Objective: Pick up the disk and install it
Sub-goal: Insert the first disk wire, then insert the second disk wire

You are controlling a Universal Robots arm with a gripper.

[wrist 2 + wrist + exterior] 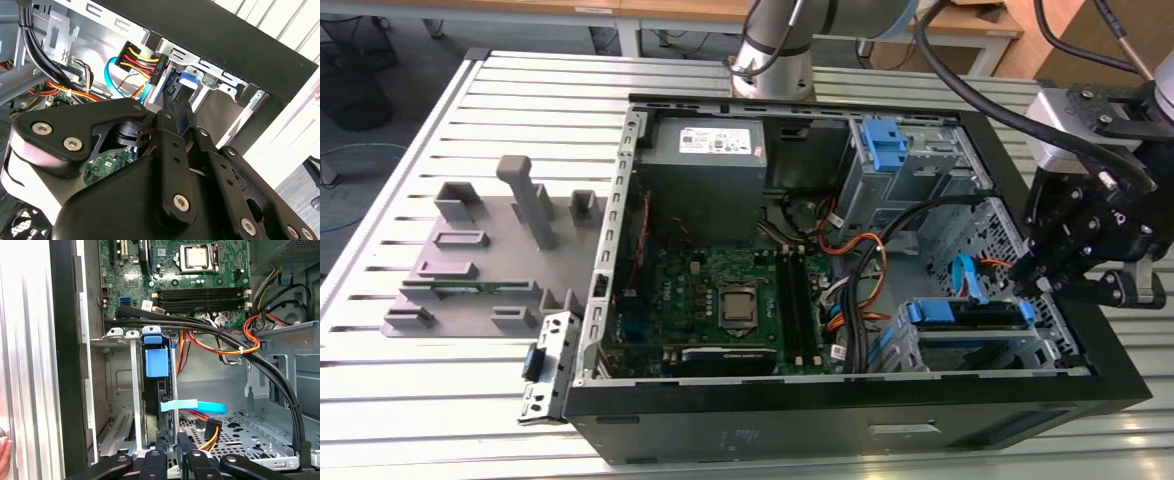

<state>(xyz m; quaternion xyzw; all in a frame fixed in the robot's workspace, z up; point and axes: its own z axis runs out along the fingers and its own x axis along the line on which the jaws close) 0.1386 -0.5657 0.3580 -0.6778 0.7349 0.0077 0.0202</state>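
- Exterior view: gripper point(1051, 272) hangs at the open computer case point(854, 405), on the exterior view's right, just beside the disk point(965, 313), which sits edge-up in the drive cage point(987, 350) for sliding in.
- Second wrist view: fingers point(170, 112) look nearly together beside the disk's end, with nothing between them.
- First wrist view: disk stands in its bay, blue tab point(156, 361) outermost, with cables point(215, 330) draped across near the motherboard point(200, 275).

obstacles: bundled black cables point(240, 347) cross the case at the bay's 12 o'clock | flat blue ribbon cable point(195, 405) beside the bay
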